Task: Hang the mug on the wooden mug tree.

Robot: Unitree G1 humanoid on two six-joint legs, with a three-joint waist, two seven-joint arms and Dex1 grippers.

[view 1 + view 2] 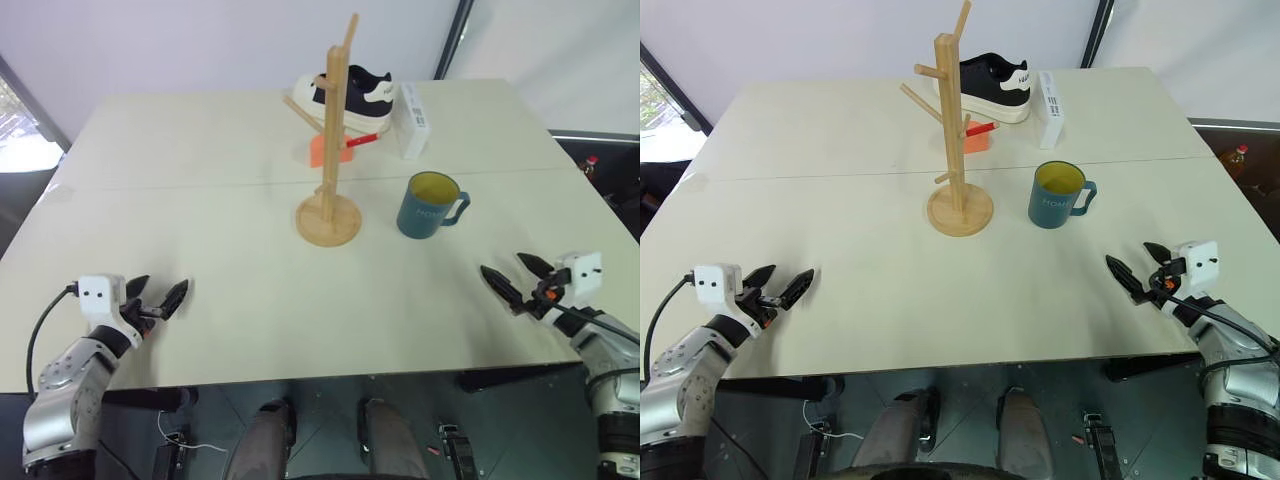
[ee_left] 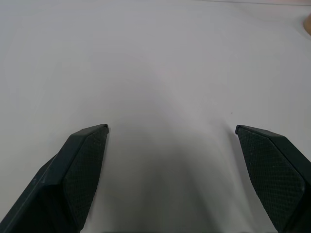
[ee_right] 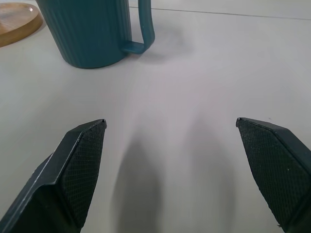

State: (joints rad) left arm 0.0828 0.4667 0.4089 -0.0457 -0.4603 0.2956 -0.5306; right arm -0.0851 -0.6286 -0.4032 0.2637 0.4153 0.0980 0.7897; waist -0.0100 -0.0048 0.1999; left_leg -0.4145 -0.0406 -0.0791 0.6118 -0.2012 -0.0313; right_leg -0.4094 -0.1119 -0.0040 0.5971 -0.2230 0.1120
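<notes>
Mug (image 1: 431,206) stands upright on the bench (image 1: 200,170), just right of the wooden mug tree (image 1: 333,150). My left gripper (image 1: 158,296) and right gripper (image 1: 514,276) hover low at the near edge, jaws spread, empty. Lettering on the mug reads "HOME".

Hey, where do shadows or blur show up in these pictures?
Right wrist view: soft shadows of the right pincer fall on the table, and the mug casts a faint one past its handle. Left wrist view: the left pincer fingertips look sharp, the table farther off looks soft.
</notes>
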